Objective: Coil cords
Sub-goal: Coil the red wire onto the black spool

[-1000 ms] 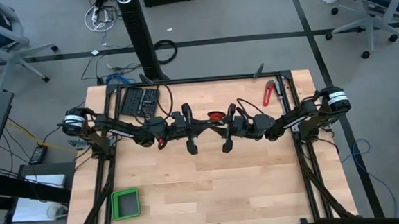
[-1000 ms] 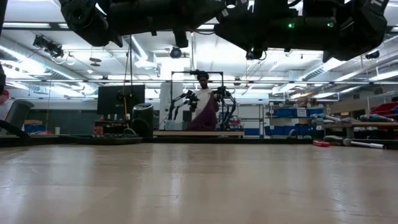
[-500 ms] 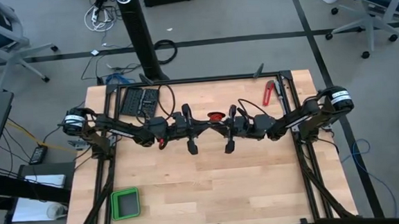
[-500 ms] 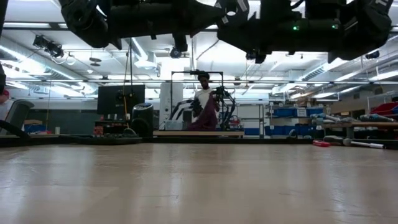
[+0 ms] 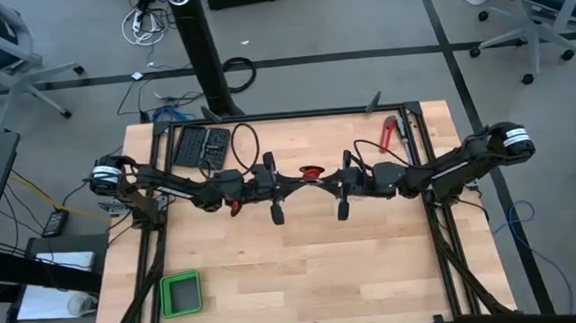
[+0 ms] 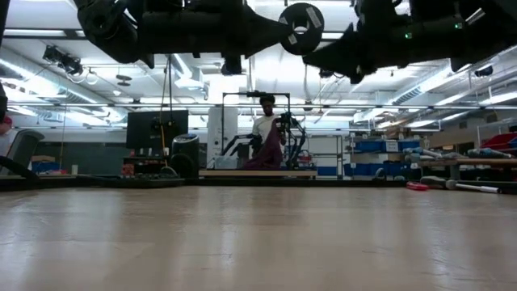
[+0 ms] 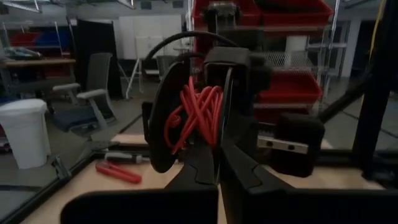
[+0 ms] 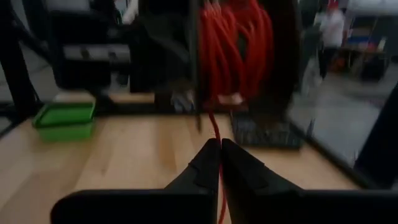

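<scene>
From above, your green tray (image 5: pixel 181 294) sits near the table's (image 5: pixel 305 271) front left corner; its contents can't be made out. The red cord (image 5: pixel 312 170) hangs mid-table between the left gripper (image 5: pixel 287 181) and right gripper (image 5: pixel 329 179). Since a second ago, the right arm has stretched straighter, and its gripper sits a little farther right.

At table level, both arms hang overhead, with a person (image 6: pixel 265 139) far behind.

Your left wrist view shows closed fingers (image 7: pixel 202 169) by the cord (image 7: pixel 196 113) wound on a spool (image 7: pixel 163 118).

Your right wrist view shows its fingers (image 8: pixel 205 163) pinching the strand (image 8: pixel 216 134).
</scene>
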{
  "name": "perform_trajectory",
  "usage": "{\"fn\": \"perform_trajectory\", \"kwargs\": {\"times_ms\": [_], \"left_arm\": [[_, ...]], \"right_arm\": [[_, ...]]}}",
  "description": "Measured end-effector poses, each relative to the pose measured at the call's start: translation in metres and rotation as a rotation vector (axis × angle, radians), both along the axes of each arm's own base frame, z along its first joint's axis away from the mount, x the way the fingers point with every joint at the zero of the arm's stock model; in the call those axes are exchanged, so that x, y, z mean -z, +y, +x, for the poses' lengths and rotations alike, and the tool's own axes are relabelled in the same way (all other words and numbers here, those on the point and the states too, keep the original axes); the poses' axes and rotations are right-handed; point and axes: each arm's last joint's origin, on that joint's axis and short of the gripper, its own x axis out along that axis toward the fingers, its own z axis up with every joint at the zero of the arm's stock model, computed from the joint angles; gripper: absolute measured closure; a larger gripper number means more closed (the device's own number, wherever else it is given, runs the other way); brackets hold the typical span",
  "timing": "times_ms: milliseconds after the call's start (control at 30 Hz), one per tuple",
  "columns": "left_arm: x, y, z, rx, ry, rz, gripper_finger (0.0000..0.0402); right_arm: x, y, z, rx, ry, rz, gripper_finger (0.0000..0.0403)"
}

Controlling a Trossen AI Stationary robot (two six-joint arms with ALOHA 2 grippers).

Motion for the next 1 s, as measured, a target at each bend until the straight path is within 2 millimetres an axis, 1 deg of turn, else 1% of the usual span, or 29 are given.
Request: {"fn": "perform_trajectory", "kwargs": {"times_ms": [200, 333, 400, 467, 600, 733, 900, 1000], "left_arm": [[0.015, 0.000, 0.001, 0.003, 0.150, -0.025, 0.0400], [0.022, 0.000, 0.000, 0.002, 0.225, -0.045, 0.0400], [0.022, 0.000, 0.000, 0.002, 0.225, -0.048, 0.0400], [0.019, 0.000, 0.001, 0.002, 0.189, -0.049, 0.0400], [0.009, 0.000, 0.001, 0.004, 0.089, -0.052, 0.0400], [0.000, 0.000, 0.000, 0.005, -0.010, -0.055, 0.0400], [-0.012, 0.000, -0.002, 0.008, -0.135, -0.058, 0.0400], [-0.018, 0.000, -0.004, 0.010, -0.201, -0.060, 0.0400]], "right_arm": [[0.022, 0.000, -0.003, 0.010, 0.201, 0.114, 0.0399], [0.027, 0.000, -0.002, 0.009, 0.222, 0.150, 0.0398], [0.029, -0.001, -0.002, 0.006, 0.237, 0.196, 0.0391], [0.030, -0.001, -0.002, 0.001, 0.238, 0.228, 0.0382], [0.026, 0.002, 0.003, -0.022, 0.141, 0.242, 0.0360], [0.022, 0.003, 0.010, -0.047, 0.000, 0.227, 0.0343], [0.022, 0.002, 0.018, -0.058, -0.149, 0.176, 0.0340], [0.023, -0.002, 0.022, -0.017, -0.184, 0.128, 0.0340]]}}
